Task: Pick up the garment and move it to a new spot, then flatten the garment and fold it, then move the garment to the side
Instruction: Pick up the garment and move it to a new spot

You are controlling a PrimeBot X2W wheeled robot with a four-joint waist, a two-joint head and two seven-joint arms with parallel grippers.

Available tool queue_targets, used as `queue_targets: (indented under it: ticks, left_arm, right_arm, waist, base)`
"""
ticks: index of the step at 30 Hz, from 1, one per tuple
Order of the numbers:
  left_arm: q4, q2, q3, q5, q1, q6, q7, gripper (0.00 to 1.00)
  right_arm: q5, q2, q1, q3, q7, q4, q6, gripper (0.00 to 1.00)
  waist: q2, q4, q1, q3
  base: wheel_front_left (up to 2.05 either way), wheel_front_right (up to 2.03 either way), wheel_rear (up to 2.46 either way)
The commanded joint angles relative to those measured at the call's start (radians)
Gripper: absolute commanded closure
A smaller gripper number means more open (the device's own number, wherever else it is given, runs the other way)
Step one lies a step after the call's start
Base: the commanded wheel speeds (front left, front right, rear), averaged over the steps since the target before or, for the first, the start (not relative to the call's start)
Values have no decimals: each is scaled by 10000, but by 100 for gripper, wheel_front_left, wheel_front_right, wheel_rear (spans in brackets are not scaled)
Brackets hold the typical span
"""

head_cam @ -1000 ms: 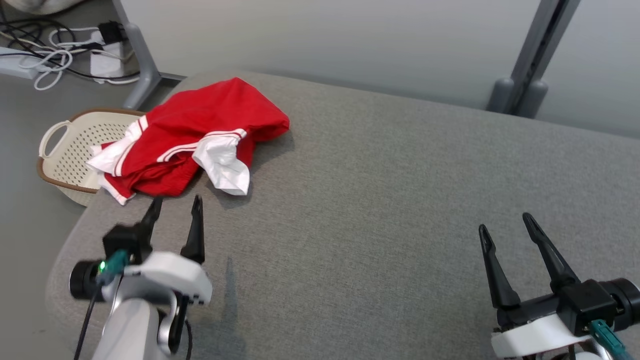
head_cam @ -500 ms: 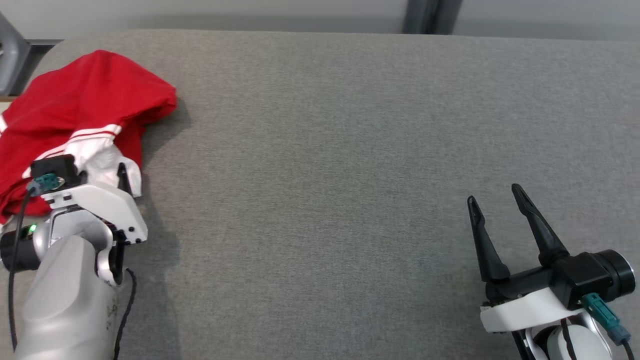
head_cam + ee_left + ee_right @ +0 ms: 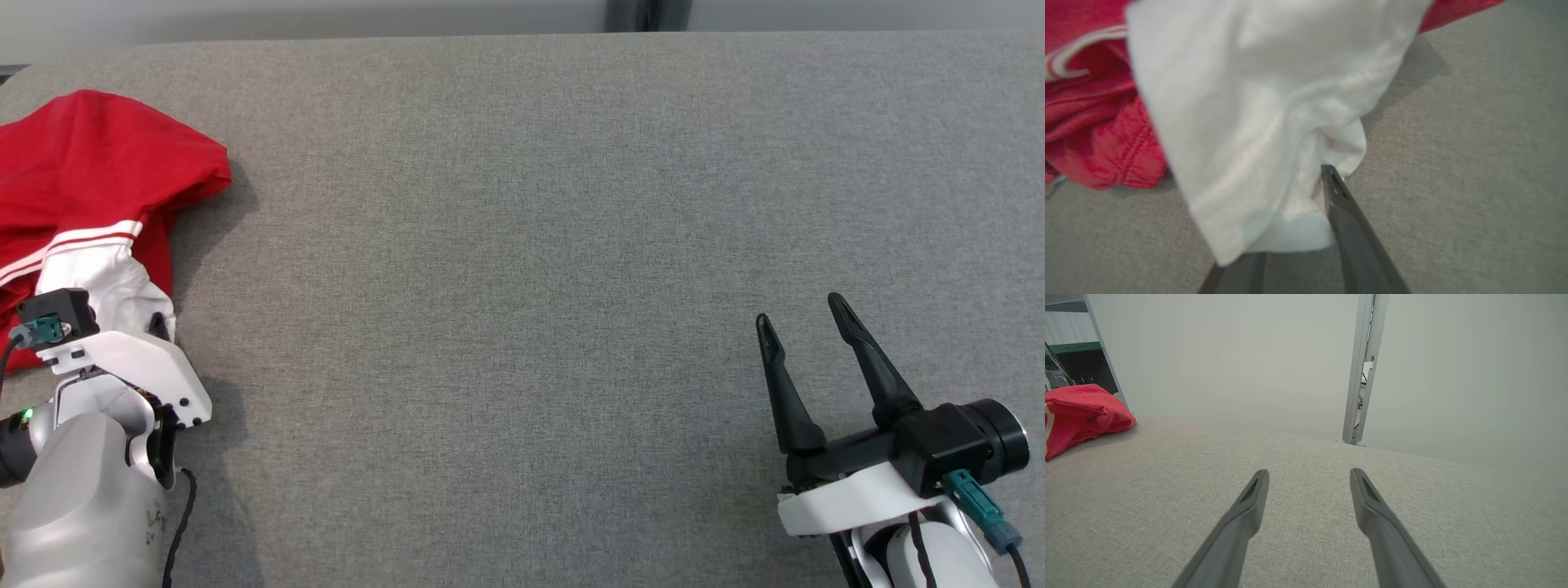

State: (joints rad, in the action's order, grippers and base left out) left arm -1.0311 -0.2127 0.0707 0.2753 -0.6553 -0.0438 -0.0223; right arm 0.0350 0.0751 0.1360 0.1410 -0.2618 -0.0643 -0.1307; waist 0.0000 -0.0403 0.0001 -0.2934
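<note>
Now, left pincer (image 3: pixel 1300 170) straddles soft white sleeve (image 3: pixel 1257 102) of crumpled garment (image 3: pixel 90 163) (clamped? cannot tell).

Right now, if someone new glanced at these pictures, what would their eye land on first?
The crumpled red and white garment at the far left of the grey table stands out most. The left hand is at its white sleeve, one finger hidden under the cloth. The right hand, open, is over bare table at the lower right.
</note>
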Motion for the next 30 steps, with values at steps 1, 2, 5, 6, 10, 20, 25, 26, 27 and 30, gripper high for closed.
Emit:
queue_targets:
  ticks: [1,2,5,6,10,20,25,26,27,30]
  left_arm:
    - [-158,-78,17,84,-198,95,118,100]
    - [-273,-65,20,115,-234,168,154,100]
    - [-489,-59,-49,174,-296,378,295,100]
    - [-462,-70,-78,162,-323,481,448,100]
    - [27,9,-201,241,-347,1001,1097,100]
    - [6672,580,-1480,983,-573,1721,-691,100]
    - [10288,808,-1979,1975,-879,1742,-2869,100]
    - [10779,879,-2078,2140,-1003,1732,-3227,100]
    - [11217,930,-2138,2309,-1137,1678,-3538,100]
    - [11876,1153,-2397,2766,-1373,1571,-4135,100]
  right_arm:
    - [52,79,92,38,-51,-36,-1,0]
    - [76,89,92,52,-49,-56,-1,0]
    - [103,88,28,67,-51,-148,-1,0]
    - [132,82,-12,37,-49,-173,-1,0]
    - [181,29,-282,-105,-49,-237,-1,0]
    - [232,-140,-651,-231,-49,-210,-1,0]
    - [356,-211,-672,-191,-49,-206,-1,0]
    - [380,-218,-711,-199,-49,-216,-1,0]
    - [405,-217,-737,-159,-49,-242,-1,0]
    - [510,-222,-810,-136,-49,-250,-1,0]
  waist:
    - [0,23,-1,-24]
    - [0,33,-1,-14]
    - [0,91,-1,75]
    - [0,105,-1,130]
    - [0,118,-1,441]
    - [0,356,-1,1320]
    - [0,1088,-1,1539]
    - [0,1261,-1,1578]
    - [0,1470,-1,1616]
    - [0,1848,-1,1664]
  base:
    - [0,0,0]
    - [0,0,0]
    - [0,0,0]
    - [0,0,0]
    - [0,0,0]
    - [0,0,0]
    - [0,0,0]
    - [0,0,0]
    - [0,0,0]
    - [0,0,0]
